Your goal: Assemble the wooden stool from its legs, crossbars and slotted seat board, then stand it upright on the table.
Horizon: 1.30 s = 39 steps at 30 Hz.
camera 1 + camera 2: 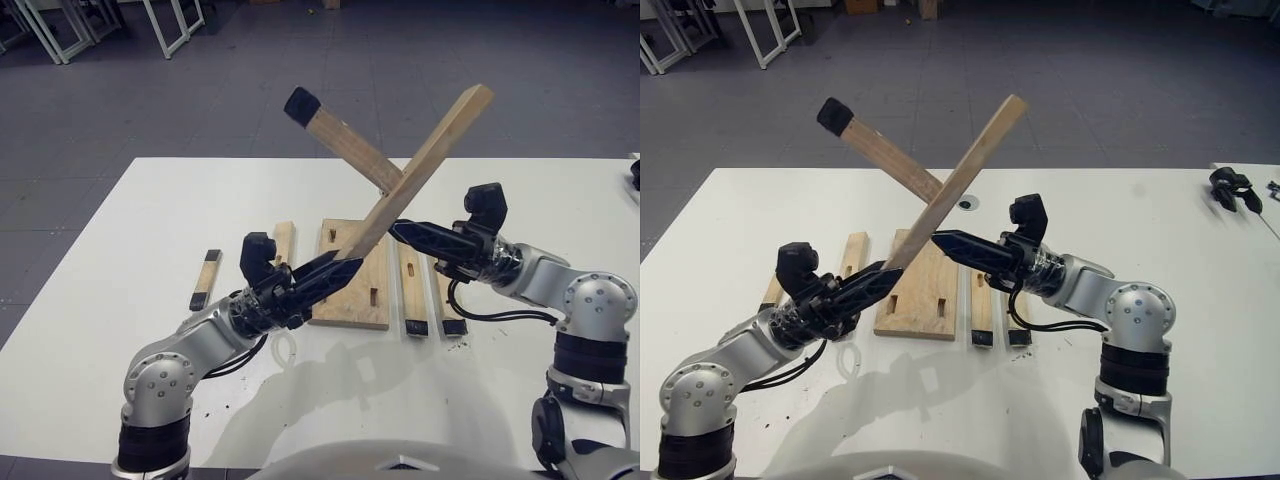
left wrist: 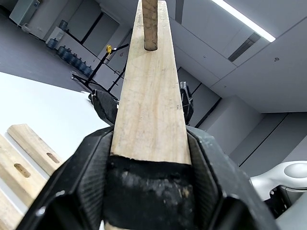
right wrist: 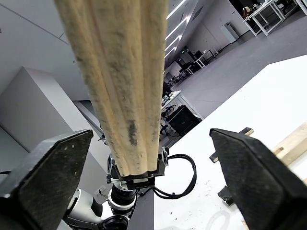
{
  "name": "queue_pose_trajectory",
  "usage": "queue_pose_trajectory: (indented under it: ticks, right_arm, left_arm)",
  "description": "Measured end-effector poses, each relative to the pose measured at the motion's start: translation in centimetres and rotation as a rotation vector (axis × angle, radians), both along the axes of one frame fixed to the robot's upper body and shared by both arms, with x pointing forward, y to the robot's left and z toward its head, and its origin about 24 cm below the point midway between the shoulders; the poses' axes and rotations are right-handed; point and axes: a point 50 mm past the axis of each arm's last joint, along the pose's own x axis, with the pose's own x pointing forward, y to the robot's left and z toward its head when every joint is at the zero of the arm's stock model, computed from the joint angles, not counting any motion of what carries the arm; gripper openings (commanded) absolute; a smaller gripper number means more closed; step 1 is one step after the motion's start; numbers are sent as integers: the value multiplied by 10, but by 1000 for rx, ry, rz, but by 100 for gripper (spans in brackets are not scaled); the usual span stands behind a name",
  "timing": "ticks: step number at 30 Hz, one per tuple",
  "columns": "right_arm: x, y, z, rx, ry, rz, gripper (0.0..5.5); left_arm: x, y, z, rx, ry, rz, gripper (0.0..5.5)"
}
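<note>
My left gripper (image 1: 338,266) is shut on the black-capped lower end of a long wooden leg (image 1: 430,150), which slants up to the right above the table. A second wooden piece (image 1: 345,140) with a black cap at its far end sits in the leg's slot (image 2: 150,45) and points up to the left. My right gripper (image 1: 397,231) is open around the leg's lower part, with its fingers (image 3: 48,177) wide apart on either side of the wood (image 3: 120,86). Under the crossed pieces the slotted seat board (image 1: 350,295) lies flat.
On the white table (image 1: 120,250), a short black-tipped bar (image 1: 205,280) and another bar (image 1: 284,240) lie left of the board. Two black-capped legs (image 1: 411,295) (image 1: 450,305) lie to its right. A black object (image 1: 1230,188) sits at the table's far right edge.
</note>
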Motion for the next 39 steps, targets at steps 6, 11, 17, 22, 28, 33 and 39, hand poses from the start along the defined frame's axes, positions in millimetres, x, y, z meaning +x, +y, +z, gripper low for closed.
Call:
queue_pose_trajectory:
  ticks: [6,11,17,22,28,33,39]
  right_arm:
    - [3,10,6,12,-18,35,403]
    - [4,12,6,15,-18,42,303]
    - [3,11,11,-2,-58,66,202]
    - [4,11,18,-3,-108,58,202]
    - [7,0,14,-130,-122,-14,202]
    - [9,-16,4,-240,-126,-101,202]
    - [19,-24,-7,-324,-131,-217,202]
  left_arm:
    - [-2,0,-3,16,13,-13,205]
    - [-4,2,-4,21,17,-26,205]
    - [-7,3,-2,24,7,-43,205]
    - [-4,3,3,17,-21,-25,264]
    - [7,23,9,2,-57,136,286]
    - [32,45,-6,237,-68,403,286]
    - [53,28,-66,982,-186,441,286]
